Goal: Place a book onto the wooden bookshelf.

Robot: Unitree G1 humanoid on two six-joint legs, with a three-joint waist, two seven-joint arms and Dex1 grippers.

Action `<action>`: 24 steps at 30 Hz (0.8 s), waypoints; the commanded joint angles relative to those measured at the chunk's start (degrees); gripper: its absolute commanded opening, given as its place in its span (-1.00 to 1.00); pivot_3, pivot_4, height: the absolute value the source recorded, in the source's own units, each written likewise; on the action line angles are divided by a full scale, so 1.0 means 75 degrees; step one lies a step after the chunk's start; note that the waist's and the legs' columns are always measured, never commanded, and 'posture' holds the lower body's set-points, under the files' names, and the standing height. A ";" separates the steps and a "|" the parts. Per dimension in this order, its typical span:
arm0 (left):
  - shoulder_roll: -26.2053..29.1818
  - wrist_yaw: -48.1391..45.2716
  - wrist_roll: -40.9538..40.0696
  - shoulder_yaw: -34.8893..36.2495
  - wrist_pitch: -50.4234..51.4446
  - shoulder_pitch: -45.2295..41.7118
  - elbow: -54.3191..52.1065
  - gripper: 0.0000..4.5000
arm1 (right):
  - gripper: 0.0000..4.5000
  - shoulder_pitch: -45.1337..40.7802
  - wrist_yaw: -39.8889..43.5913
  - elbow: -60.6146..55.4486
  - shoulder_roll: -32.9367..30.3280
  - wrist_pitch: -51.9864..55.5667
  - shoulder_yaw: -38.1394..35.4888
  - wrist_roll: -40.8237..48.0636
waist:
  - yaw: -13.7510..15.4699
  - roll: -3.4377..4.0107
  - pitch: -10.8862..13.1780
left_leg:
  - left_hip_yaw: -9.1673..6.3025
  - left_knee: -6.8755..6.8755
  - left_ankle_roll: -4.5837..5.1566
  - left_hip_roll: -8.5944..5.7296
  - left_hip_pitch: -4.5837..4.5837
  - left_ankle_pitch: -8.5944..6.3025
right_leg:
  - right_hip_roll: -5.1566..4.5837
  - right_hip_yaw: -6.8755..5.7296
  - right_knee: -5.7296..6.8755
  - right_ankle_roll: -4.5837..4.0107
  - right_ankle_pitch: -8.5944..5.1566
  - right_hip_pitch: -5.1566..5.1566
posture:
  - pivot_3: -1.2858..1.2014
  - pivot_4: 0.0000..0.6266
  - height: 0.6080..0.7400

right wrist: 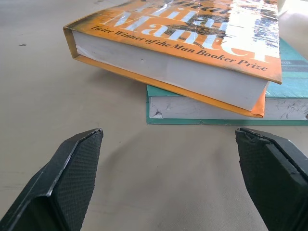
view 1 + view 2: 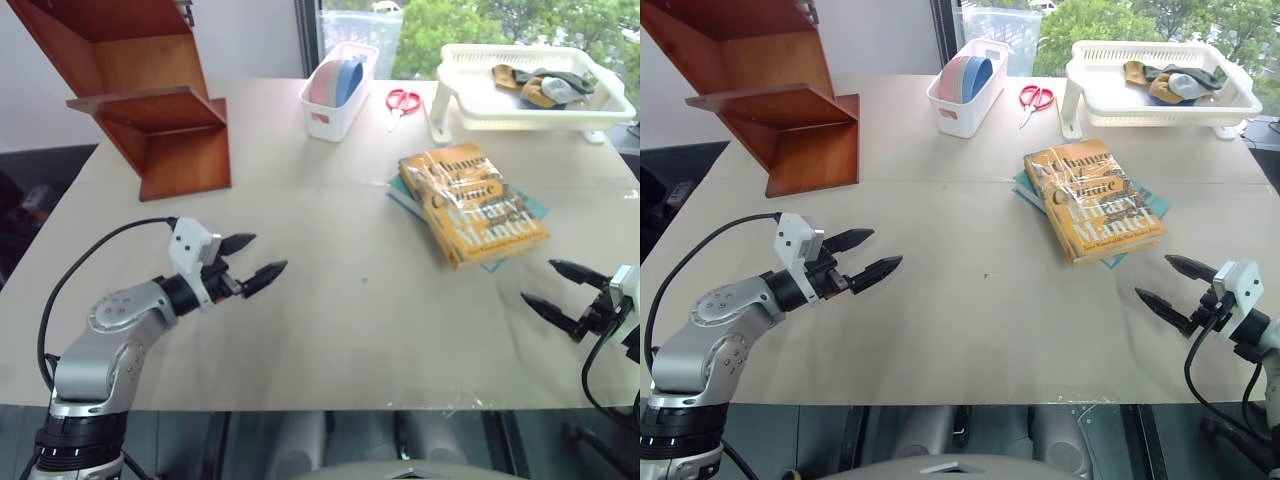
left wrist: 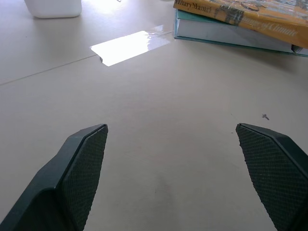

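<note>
Book (image 2: 1093, 200): thick glossy orange hardcover atop thin teal book (image 2: 1143, 211); bookshelf (image 2: 770, 95) at 10 o'clock; left pincer (image 2: 868, 255) and right pincer (image 2: 1167, 284) both spread.

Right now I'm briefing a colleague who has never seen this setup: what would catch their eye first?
The glossy yellow-orange book stands out, lying skewed on a thinner teal book right of the table's middle. At the far left corner stands the reddish-brown wooden bookshelf. Nearer, the left hand and right hand hover over the table, each with fingers spread and holding nothing.
</note>
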 commanded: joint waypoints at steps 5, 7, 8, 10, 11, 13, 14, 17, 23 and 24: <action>0.0364 -0.0449 -0.0038 0.0140 -0.0132 -0.0083 -0.0028 1.00 | 1.00 0.0416 -0.0172 -0.0446 0.0020 -0.0037 -0.0400 0.0205 | 0.0005 0.0003 -0.0001 | -0.0001 -0.0005 0.0000 0.0000 -0.0001 0.0000 | -0.0001 -0.0002 -0.0002 -0.0001 -0.0001 0.0000 | 0.03 -0.52 1.00; 0.0333 -0.0452 -0.0018 0.0081 -0.0133 -0.0089 -0.0046 1.00 | 1.00 0.0467 -0.0208 -0.0458 -0.0005 -0.0007 -0.0433 0.0238 | 0.0002 0.0002 -0.0001 | 0.0004 -0.0004 0.0000 -0.0003 -0.0001 0.0000 | -0.0006 0.0001 -0.0002 -0.0001 -0.0001 0.0000 | 0.03 -0.52 1.00; 0.0311 -0.0453 0.0018 0.0035 -0.0155 -0.0087 -0.0057 1.00 | 1.00 0.0503 -0.0199 -0.0456 -0.0023 -0.0006 -0.0468 0.0256 | 0.0002 0.0002 -0.0001 | 0.0004 -0.0004 0.0000 -0.0003 0.0000 0.0000 | -0.0007 0.0001 -0.0002 -0.0001 -0.0001 0.0000 | 0.03 -0.52 1.00; 0.0287 -0.0453 0.0042 -0.0010 -0.0168 -0.0125 -0.0054 1.00 | 1.00 0.0542 -0.0276 -0.0436 -0.0039 0.0004 -0.0542 0.0237 | 0.0002 0.0002 -0.0001 | 0.0004 -0.0004 0.0000 -0.0002 0.0002 0.0000 | -0.0007 0.0001 -0.0001 -0.0001 0.0000 0.0000 | 0.03 -0.52 1.00; 0.0279 -0.0435 0.0032 -0.0013 -0.0145 -0.0149 -0.0083 1.00 | 1.00 0.0550 -0.0292 -0.0414 -0.0052 0.0005 -0.0579 0.0237 | 0.0002 0.0002 -0.0001 | 0.0002 -0.0004 0.0000 -0.0001 0.0002 0.0000 | -0.0006 -0.0001 0.0000 -0.0001 -0.0001 0.0000 | 0.03 -0.52 1.00; 0.0273 -0.0418 -0.0028 0.0014 -0.0075 -0.0186 -0.0145 1.00 | 1.00 0.0525 -0.0354 -0.0347 -0.0081 -0.0010 -0.0616 0.0196 | 0.0002 0.0002 -0.0001 | 0.0001 -0.0004 0.0000 0.0001 0.0001 0.0000 | -0.0003 -0.0002 0.0000 -0.0001 -0.0001 0.0000 | 0.03 -0.52 1.00; 0.0251 -0.0406 -0.0036 -0.0003 -0.0061 -0.0177 -0.0187 1.00 | 1.00 0.0505 -0.0371 -0.0269 -0.0097 -0.0028 -0.0635 0.0185 | 0.0002 0.0002 -0.0001 | 0.0001 -0.0004 0.0000 0.0001 0.0001 0.0000 | -0.0003 -0.0002 0.0000 -0.0001 -0.0001 0.0000 | 0.03 -0.52 1.00; 0.0251 -0.0434 -0.0003 -0.0044 -0.0091 -0.0148 -0.0248 1.00 | 1.00 0.0414 -0.0596 -0.0105 -0.0133 0.0133 -0.0683 0.0183 | 0.0001 0.0002 -0.0001 | 0.0004 -0.0004 0.0000 0.0000 0.0001 0.0000 | -0.0004 0.0001 -0.0002 -0.0001 0.0000 0.0000 | 0.03 -0.52 1.00; 0.0349 -0.0492 -0.0163 0.0183 -0.0020 -0.0112 -0.0455 1.00 | 1.00 -0.0286 -0.1547 0.0094 -0.0252 0.0752 -0.0643 -0.0072 | -0.0021 0.0003 -0.0002 | 0.0010 -0.0003 0.0000 0.0000 0.0005 0.0000 | -0.0004 0.0006 0.0002 0.0000 0.0000 -0.0001 | 0.03 -0.52 1.00; 0.0355 -0.0489 -0.0191 0.0204 -0.0007 -0.0118 -0.0487 1.00 | 1.00 -0.0392 -0.1660 0.0095 -0.0273 0.0870 -0.0633 -0.0092 | -0.0014 0.0004 -0.0002 | 0.0009 -0.0003 0.0000 0.0000 0.0006 0.0000 | -0.0003 0.0006 0.0003 0.0000 0.0000 -0.0001 | 0.03 -0.52 1.00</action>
